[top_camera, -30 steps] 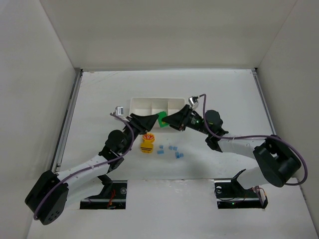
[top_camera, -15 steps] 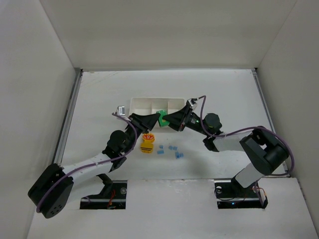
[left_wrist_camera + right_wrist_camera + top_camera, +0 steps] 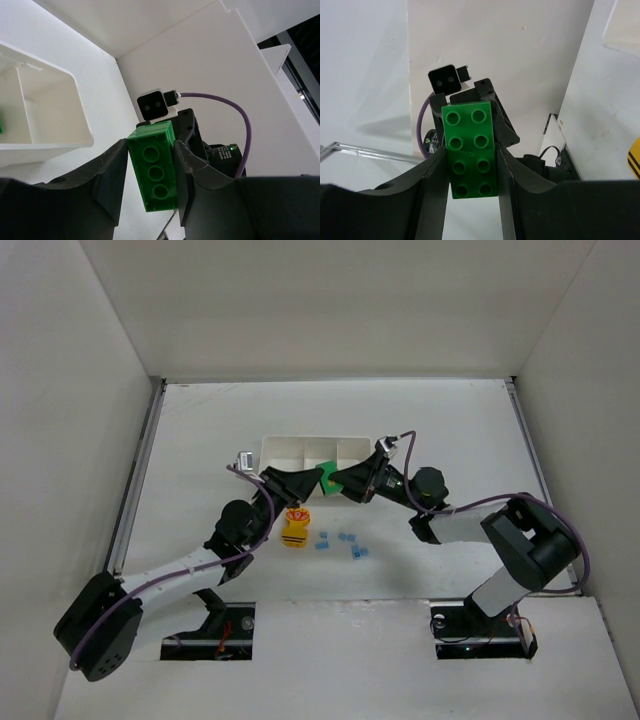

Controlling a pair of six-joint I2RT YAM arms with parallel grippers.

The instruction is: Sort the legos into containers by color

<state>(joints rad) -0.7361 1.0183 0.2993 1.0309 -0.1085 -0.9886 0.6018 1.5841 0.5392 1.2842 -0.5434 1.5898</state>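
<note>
Both arms reach in toward the middle of the table and meet nose to nose over one green brick (image 3: 325, 478). It sits just on the near side of the white tray (image 3: 275, 446), in front of the wall shared by the middle and right compartments. From above I cannot tell how high it is off the table.

The left gripper (image 3: 308, 483) comes in from the left. In its own wrist view its two dark fingers (image 3: 111, 172) press against the long sides of the brick, whose hollow underside with three round tubes faces that camera. The jaws are narrow and clamped on the brick.

The right gripper (image 3: 341, 480) comes in from the right and holds the same brick. In its wrist view the studded top shows, two rows of four, with a finger (image 3: 434, 177) tight against each long side.

Each wrist view shows the other arm's small camera just beyond the far end of the brick.

The tray has three compartments in a row and lies crosswise beyond the grippers. Nearer the arm bases, a yellow brick (image 3: 295, 527) with dark stripes stands on the table below the left gripper. To its right, several light blue bricks (image 3: 345, 539) lie scattered, some close together, but all well clear of the tray.
</note>
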